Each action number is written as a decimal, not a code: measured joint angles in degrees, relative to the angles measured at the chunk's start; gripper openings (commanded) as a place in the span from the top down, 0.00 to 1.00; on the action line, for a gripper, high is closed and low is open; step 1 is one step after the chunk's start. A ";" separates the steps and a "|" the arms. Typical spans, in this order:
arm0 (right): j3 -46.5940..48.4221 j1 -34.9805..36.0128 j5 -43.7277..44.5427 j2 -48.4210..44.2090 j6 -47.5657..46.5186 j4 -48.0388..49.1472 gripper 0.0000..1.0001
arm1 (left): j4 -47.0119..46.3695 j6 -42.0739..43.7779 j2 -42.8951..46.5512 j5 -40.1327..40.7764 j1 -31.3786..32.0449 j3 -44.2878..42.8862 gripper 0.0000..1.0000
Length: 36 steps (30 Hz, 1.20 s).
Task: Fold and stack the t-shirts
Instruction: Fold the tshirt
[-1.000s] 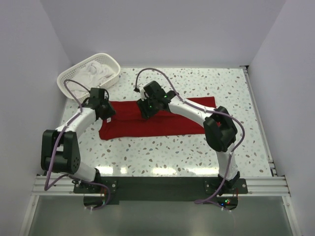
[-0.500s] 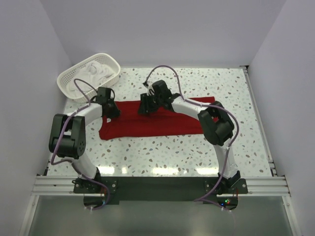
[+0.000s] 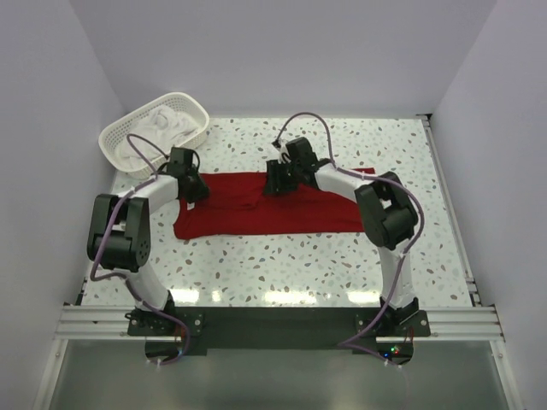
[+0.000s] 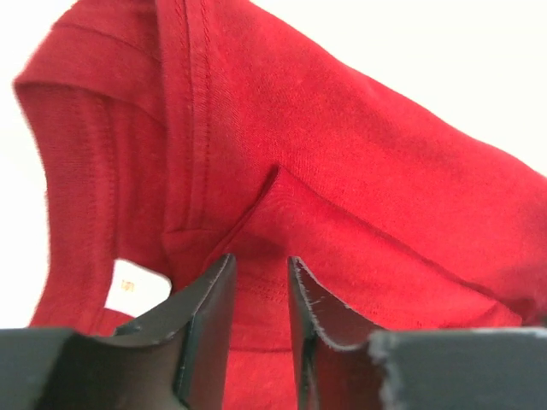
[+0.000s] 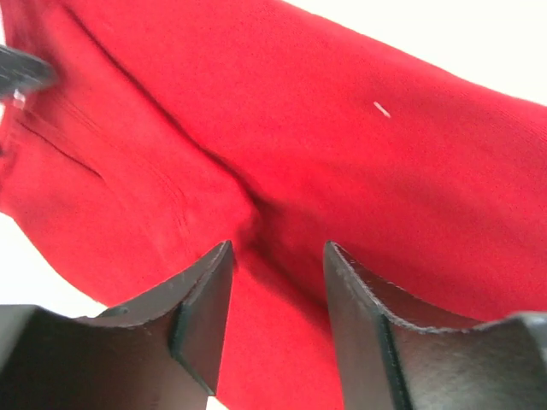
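Left arm (image 3: 154, 193) and right arm (image 3: 338, 180) stretch forward, left jaws narrowly parted, right jaws wider.

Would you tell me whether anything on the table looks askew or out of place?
Nothing spilled or damaged; only the red t-shirt lies slightly crooked, its left end closer to the table's near edge than its right.

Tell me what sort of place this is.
Probably a robot test cell, not a home: plain white walls box in a speckled table, two arms are bolted to a metal rail, and a red t-shirt lies on it.
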<state>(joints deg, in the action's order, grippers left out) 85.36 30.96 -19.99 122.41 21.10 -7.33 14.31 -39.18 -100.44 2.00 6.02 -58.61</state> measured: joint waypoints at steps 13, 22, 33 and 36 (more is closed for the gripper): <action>-19.85 -2.56 22.14 -24.24 -9.07 -12.02 0.34 | 7.67 4.15 15.91 2.91 2.01 2.01 0.51; -27.63 -2.47 26.32 -24.30 -7.02 -17.18 0.33 | 8.07 4.33 11.21 1.79 2.49 9.77 0.51; -35.52 14.51 19.43 -32.59 -0.09 -23.08 0.33 | 9.01 10.60 -5.51 3.17 3.13 -8.13 0.46; -35.80 21.16 14.40 -33.14 2.51 -24.72 0.33 | 8.50 14.47 -11.76 2.99 4.72 -16.35 0.42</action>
<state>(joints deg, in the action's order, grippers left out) 49.56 52.12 -5.58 89.27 23.62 -32.05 22.81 -24.71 -112.20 4.99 10.74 -74.96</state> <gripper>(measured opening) 0.670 0.558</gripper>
